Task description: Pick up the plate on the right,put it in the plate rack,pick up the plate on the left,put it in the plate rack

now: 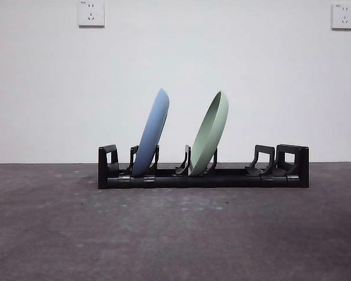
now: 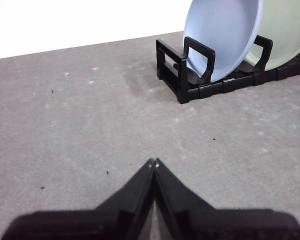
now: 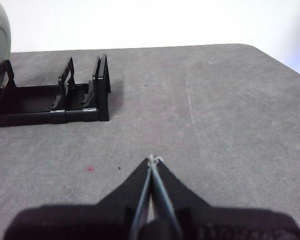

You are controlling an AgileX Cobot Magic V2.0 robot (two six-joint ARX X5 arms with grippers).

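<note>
The plate rack (image 1: 203, 174) sat on the grey table (image 1: 175, 234) before a white wall (image 1: 175, 70); two plates stood in it, both leaning the same way — toward the right of the front view; the blue plate (image 1: 151, 133) stood between prongs near the rack's left end, the green plate (image 1: 209, 134) in a slot near the middle, the two apart and not touching; the prongs at the right end held nothing. Two wall sockets (image 1: 90, 13) showed high on the wall. The left gripper (image 2: 154, 163) hung over bare table well apart from the rack's blue-plate end, its jaws together, clamped on nothing; the right gripper (image 3: 152, 159) hung likewise off the other end, jaws closed tip to tip — nothing lay between either gripper and the rack.
</note>
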